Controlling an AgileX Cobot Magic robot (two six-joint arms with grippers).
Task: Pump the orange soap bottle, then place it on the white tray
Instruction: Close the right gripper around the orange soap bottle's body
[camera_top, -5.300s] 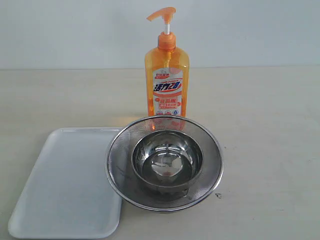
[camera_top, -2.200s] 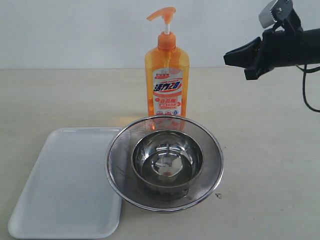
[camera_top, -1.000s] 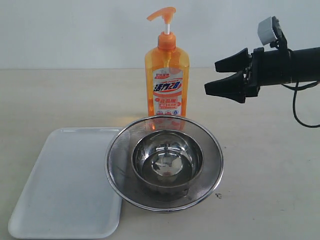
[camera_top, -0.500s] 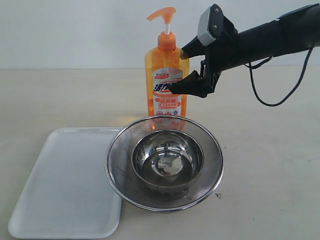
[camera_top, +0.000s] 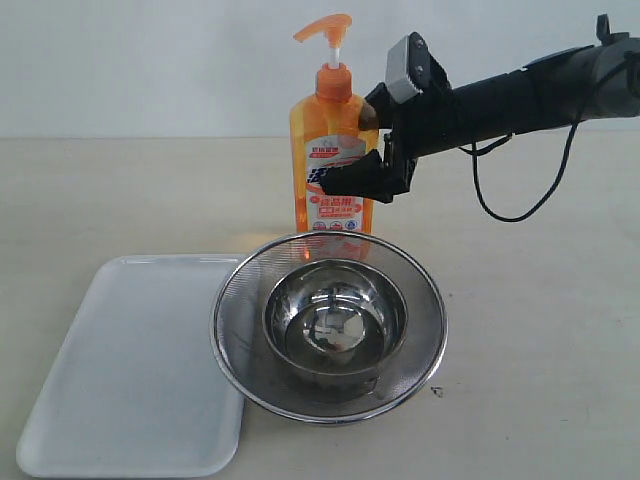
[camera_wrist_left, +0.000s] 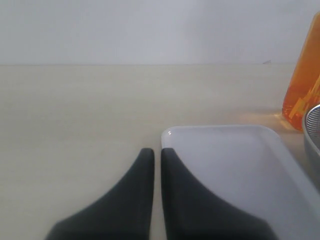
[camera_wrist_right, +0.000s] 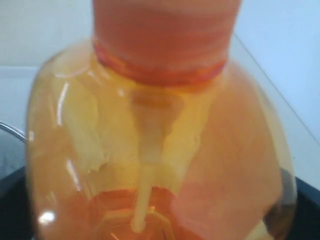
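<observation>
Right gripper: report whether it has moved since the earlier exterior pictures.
Yes. The right gripper came in from the right toward the orange soap bottle, unmoved behind the strainer bowl; its open jaws now straddle it.

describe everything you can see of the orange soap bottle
The tall translucent orange plastic soap bottle stands upright on the beige table, behind the round steel mesh strainer bowl. It has a rectangular body, a white-red-blue label with Chinese characters, an orange collar and an orange pump head on a raised white stem. The right arm's black end effector straddles its upper body, jaws open; contact is unclear.
</observation>
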